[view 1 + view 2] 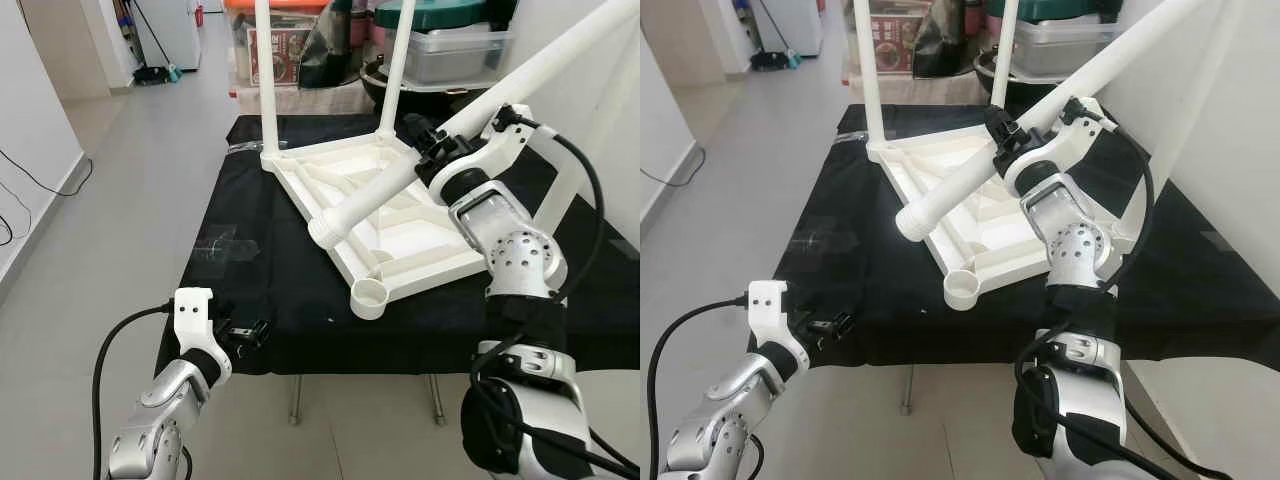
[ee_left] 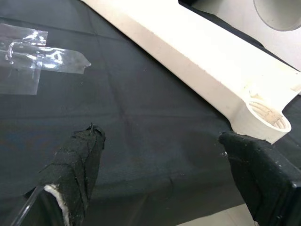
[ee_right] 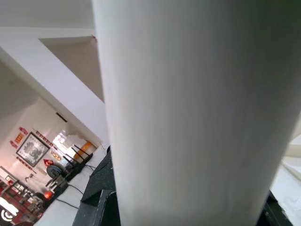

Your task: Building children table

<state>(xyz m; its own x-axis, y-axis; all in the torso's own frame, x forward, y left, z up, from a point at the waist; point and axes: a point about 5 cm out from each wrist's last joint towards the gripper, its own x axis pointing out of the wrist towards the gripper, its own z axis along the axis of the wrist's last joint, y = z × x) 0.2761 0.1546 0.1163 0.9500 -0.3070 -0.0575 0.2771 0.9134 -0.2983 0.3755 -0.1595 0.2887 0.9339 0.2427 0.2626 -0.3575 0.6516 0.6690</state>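
The white tabletop [image 1: 385,215] lies upside down on the black-clothed bench [image 1: 250,300], exposing its near corner socket [image 1: 369,296]. The right tool [image 1: 432,145] is clenched around a loose table leg [image 1: 400,180], slanted toward that socket for insertion. The left tool [image 1: 243,331] hovers released at the bench edge.

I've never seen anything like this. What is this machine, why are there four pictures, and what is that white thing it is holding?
It is a humanoid robot assembling a children's table. Two pictures come from cameras in its head, looking down; the other two sit on its wrists. The white table top lies upside down on a black cloth, with three legs already standing up. The right end effector is shut on a fourth white leg, held at a slant above the frame. The left end effector hovers open near the empty corner socket. Clear tape is stuck to the cloth.
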